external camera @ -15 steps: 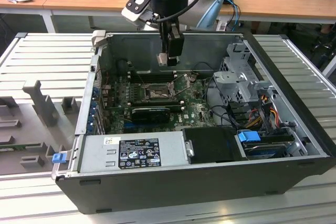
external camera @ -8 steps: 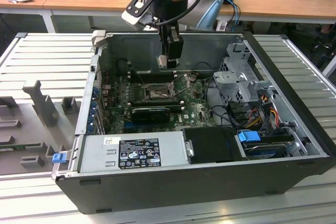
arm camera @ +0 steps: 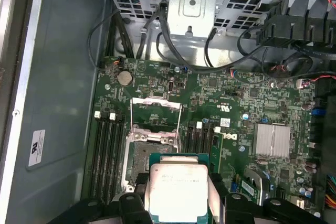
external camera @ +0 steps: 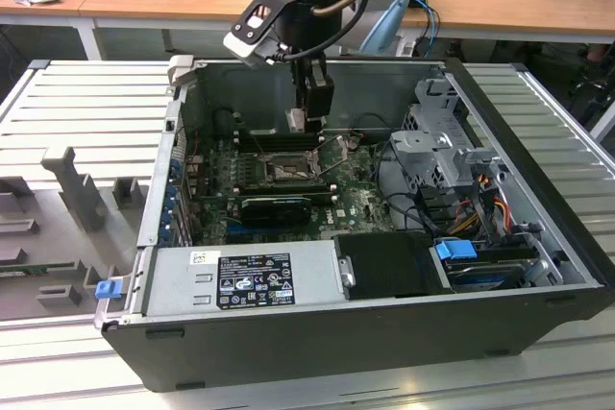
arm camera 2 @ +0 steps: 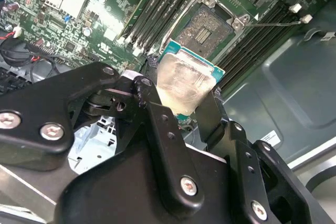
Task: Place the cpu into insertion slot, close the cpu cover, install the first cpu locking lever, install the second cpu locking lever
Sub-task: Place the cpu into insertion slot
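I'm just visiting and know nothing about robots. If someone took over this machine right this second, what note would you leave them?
Gripper: shut on the cpu, which it grips by two opposite edges with the metal face showing in both wrist views.
Position: the arm reaches down into the open computer case and holds the cpu above the motherboard, close to the insertion slot.
Insertion slot: empty, contacts exposed.
cpu cover: swung open.
Done: cpu picked up and brought to the socket area.
Left: cpu not seated, cover not closed, neither locking lever fastened.
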